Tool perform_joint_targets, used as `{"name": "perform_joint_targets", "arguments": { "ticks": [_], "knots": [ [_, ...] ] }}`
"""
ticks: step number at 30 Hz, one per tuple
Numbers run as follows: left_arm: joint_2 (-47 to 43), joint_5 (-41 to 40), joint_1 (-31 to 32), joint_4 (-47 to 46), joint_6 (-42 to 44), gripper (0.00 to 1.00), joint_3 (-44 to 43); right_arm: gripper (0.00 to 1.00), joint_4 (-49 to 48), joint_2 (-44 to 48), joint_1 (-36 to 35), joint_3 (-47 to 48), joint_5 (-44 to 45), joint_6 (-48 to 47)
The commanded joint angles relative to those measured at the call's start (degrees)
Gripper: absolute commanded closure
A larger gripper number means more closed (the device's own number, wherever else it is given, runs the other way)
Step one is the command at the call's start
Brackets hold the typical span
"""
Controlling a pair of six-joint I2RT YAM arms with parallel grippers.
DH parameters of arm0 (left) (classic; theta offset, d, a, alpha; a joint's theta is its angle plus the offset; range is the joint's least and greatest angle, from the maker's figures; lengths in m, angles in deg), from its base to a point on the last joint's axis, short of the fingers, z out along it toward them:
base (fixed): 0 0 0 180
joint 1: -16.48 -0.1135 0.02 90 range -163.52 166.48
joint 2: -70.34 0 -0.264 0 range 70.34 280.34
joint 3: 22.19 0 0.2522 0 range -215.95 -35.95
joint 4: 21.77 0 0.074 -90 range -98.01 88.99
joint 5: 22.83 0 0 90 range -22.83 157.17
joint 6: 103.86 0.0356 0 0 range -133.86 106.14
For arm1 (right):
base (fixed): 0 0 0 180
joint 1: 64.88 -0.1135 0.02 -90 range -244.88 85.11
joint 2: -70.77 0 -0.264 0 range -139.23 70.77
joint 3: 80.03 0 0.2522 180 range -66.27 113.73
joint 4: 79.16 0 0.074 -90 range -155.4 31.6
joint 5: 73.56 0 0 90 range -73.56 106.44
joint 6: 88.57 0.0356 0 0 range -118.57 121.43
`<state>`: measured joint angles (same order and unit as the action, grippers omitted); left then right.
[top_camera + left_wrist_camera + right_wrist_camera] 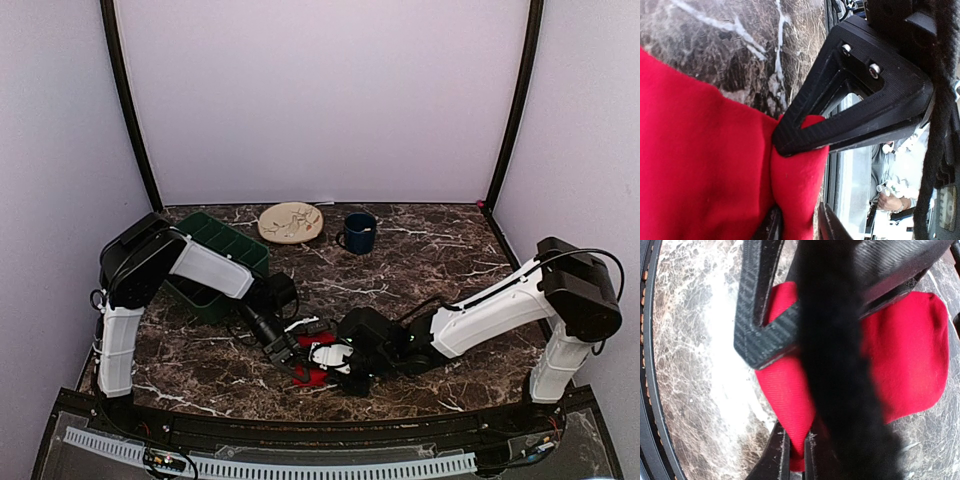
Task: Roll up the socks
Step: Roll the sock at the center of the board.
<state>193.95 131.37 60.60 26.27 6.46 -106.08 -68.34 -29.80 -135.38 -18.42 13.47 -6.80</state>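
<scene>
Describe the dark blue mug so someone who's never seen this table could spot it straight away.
Look along the far edge of the marble table, by the back wall. Near its middle lies a pale round plate, and the mug stands right of it. It is the only dark blue upright thing there; the plate is flat and cream.

The socks (pixel 700 165) are a plain bright red, lying on a table (pixel 450 250) of dark brown marble veined in white. The bin (pixel 225 245) is deep green, the mug (pixel 359 232) navy, the plate (pixel 290 222) cream with thin brown lines. The left arm (pixel 210 268) and right arm (pixel 490 305) match, white shells with black joints. The walls (pixel 320 100) are pale lilac.
</scene>
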Motion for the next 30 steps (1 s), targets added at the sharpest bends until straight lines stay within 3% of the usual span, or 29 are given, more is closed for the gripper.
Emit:
{"name": "perform_joint_targets", "arguments": {
  "ticks": [1,30],
  "knots": [
    [0.43,-11.33,-1.27,1.13,-1.48,0.72,2.46,0.99,-1.41,1.91,-0.51,-1.17,0.57,0.87],
    [-4.12,-8.70,-2.28,-0.59,-5.02,0.70,6.28,1.00,-1.64,1.62,-0.52,-1.48,2.30,1.16]
  ]
}}
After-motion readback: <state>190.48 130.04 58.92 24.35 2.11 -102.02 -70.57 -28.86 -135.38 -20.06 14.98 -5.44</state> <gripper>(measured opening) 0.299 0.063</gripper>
